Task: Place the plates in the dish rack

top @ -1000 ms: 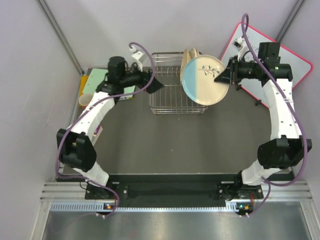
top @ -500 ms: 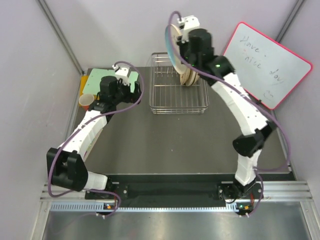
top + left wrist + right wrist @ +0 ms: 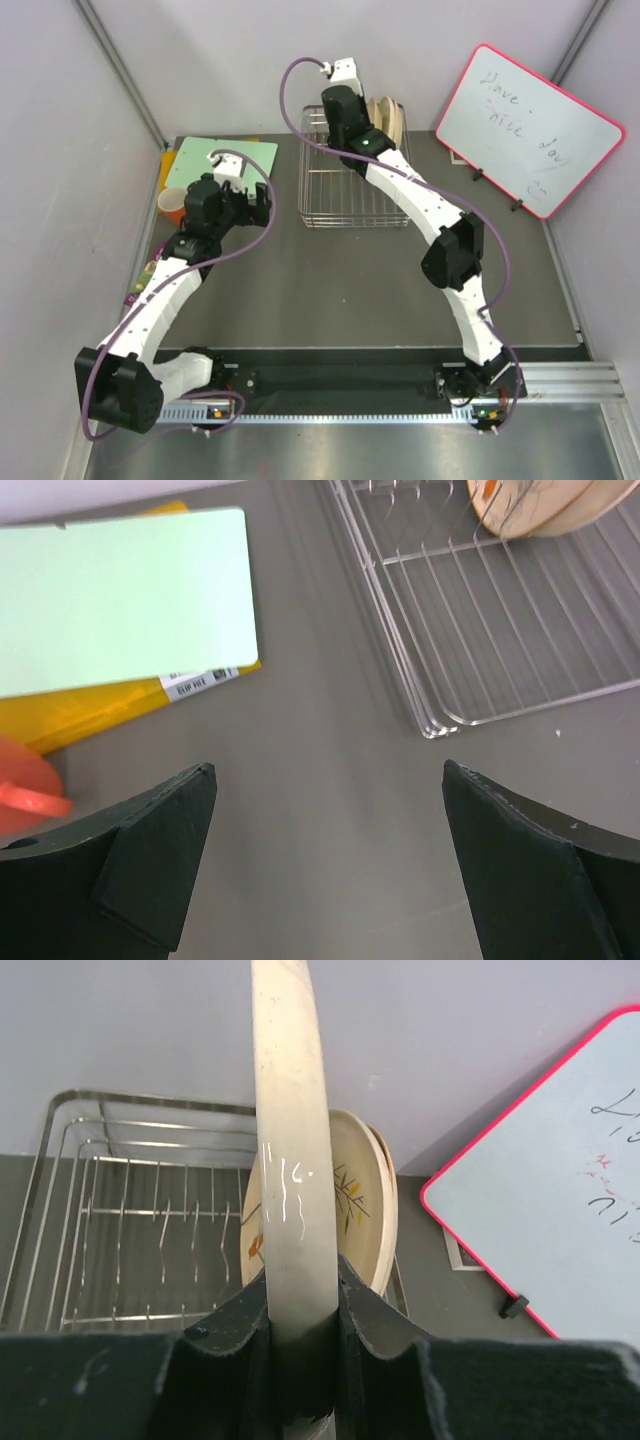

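Right claw (image 3: 300, 1295): clamped on rim of plate (image 3: 290, 1150), held upright, edge-on, above rack (image 3: 100, 1210). Other plates (image 3: 355, 1200) stand on edge at rack's right end. Left claw (image 3: 325, 780): wide open, empty, over table (image 3: 330, 710) beside rack.

You will find the dish rack (image 3: 350, 200) at the bench's (image 3: 350, 290) rear centre, plates (image 3: 388, 117) upright in its right end; whiteboard (image 3: 530, 125) right, cup (image 3: 172, 205) left.

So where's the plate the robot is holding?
In the right wrist view, the cream ceramic plate stands on edge in the right pincer, over the silver wire dish rack, just left of the painted plates standing in it.
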